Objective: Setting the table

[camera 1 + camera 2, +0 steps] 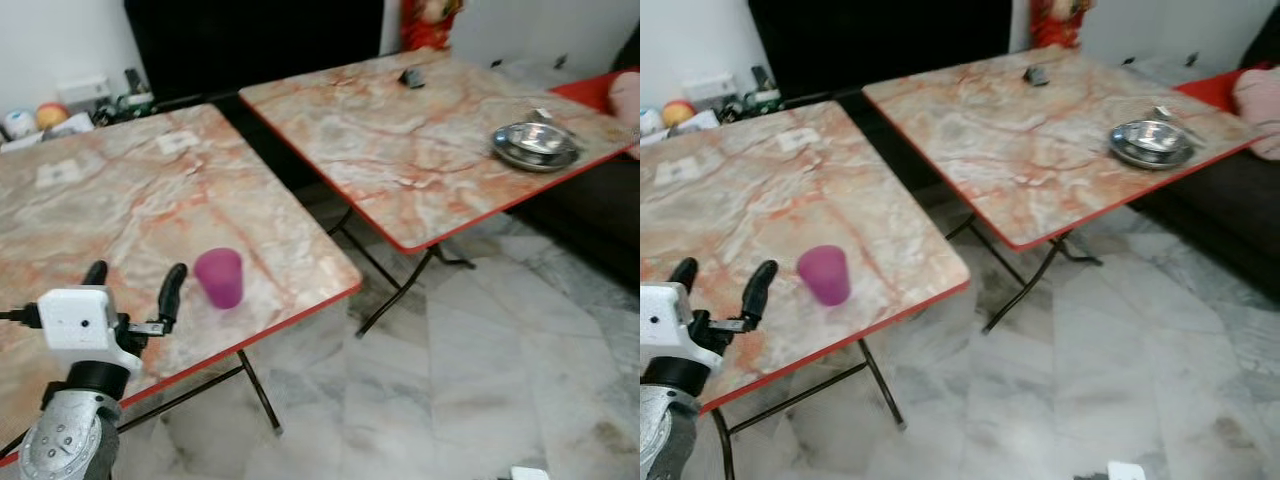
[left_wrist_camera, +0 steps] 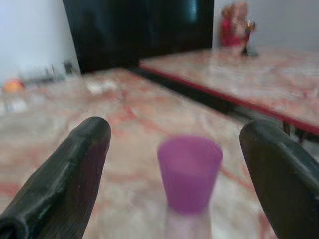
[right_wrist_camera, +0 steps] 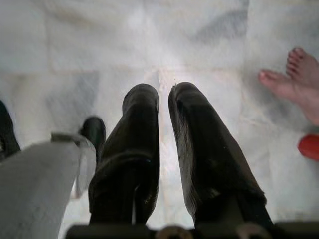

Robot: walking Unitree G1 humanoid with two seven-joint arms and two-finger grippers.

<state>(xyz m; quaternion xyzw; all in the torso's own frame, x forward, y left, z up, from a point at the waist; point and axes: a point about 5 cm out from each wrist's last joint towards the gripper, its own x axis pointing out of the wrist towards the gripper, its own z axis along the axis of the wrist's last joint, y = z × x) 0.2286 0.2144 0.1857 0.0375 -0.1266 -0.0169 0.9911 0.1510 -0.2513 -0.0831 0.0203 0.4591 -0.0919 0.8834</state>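
Left wrist view has the purple cup (image 2: 190, 173) dead centre between the two black fingers (image 2: 65, 184), upright, open end up, tapering toward its base. It stands on the near marble-pattern table (image 1: 130, 200), close to the red-edged front corner nearest the gap between the tables. Judging by look: small plastic tumbler, light, stiff enough for a side pinch but thin-walled, so moderate force only. Smooth wall plus taper means it could slip downward out of a loose grip; take it around mid-height or slightly above, where the wall is wider, fingers on opposite sides. Light and near the edge, so a glancing finger could tip it or push it off. Left gripper (image 1: 133, 290) is spread wide, nothing between the fingers, tips up and pointing forward over the tabletop, short of the cup, higher than it and not touching. Wrist is held well above the table top, forearm coming up from below. Right gripper (image 3: 164, 144) hangs idle, pointing down at the pale marble floor (image 3: 99, 45), fingers nearly pressed together with a thin gap, holding nothing. A person's bare foot (image 3: 291, 84) is on the floor near it. Far table (image 1: 420, 130) carries a steel plate (image 1: 535, 146), well apart from the cup.
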